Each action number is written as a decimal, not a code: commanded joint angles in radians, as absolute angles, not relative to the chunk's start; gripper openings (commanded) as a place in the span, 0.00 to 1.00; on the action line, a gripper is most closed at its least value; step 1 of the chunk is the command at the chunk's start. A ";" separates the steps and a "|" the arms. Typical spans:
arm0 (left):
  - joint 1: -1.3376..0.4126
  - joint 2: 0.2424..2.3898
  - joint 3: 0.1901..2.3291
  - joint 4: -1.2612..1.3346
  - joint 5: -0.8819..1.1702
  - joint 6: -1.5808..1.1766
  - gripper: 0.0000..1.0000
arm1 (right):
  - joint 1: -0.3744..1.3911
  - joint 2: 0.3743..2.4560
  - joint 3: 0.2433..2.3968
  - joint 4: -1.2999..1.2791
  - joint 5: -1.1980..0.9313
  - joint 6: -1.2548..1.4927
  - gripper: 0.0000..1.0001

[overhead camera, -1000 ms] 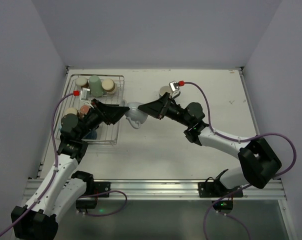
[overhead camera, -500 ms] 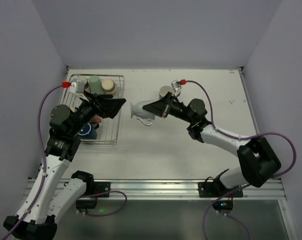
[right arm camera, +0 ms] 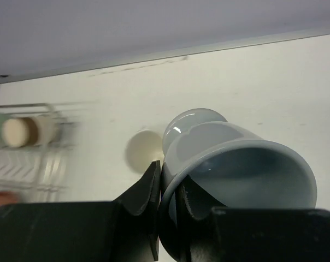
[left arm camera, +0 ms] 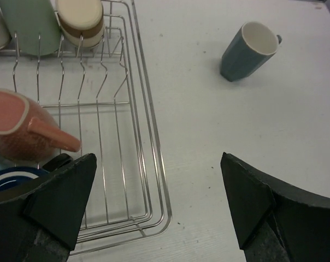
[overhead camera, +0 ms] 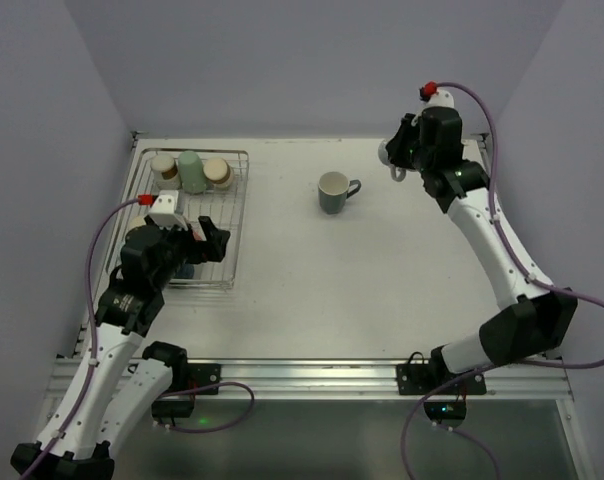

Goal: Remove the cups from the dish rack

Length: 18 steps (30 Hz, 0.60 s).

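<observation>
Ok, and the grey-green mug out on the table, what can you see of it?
The grey-green mug looks like glazed ceramic: dull teal outside, cream-white inside, tapering slightly toward its base, with one small loop handle pointing right in the top view. It stands upright, mouth up, and looks empty. It sits on the white table, well clear of the dish rack, touching nothing else.

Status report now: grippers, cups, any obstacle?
Left gripper open over edge of silver wire dish rack. Right gripper shut on light blue glazed mug, above white table. Grey-green mug upright on it.
</observation>
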<state>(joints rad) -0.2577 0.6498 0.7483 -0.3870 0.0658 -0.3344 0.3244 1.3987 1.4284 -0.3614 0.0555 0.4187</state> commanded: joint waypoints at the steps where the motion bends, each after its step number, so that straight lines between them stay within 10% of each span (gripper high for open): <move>1: -0.258 0.617 0.712 -0.388 0.005 -0.276 1.00 | 0.276 1.564 1.575 -0.612 0.228 0.201 0.00; 18: -0.256 0.638 0.706 -0.400 -0.133 -0.278 1.00 | 0.250 2.022 1.718 -0.597 0.173 0.178 0.00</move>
<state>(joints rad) -0.2577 0.6300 0.6910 -0.4019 -0.0463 -0.2943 0.2459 2.0598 1.6955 -0.6495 0.1780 0.2005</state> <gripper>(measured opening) 0.998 0.137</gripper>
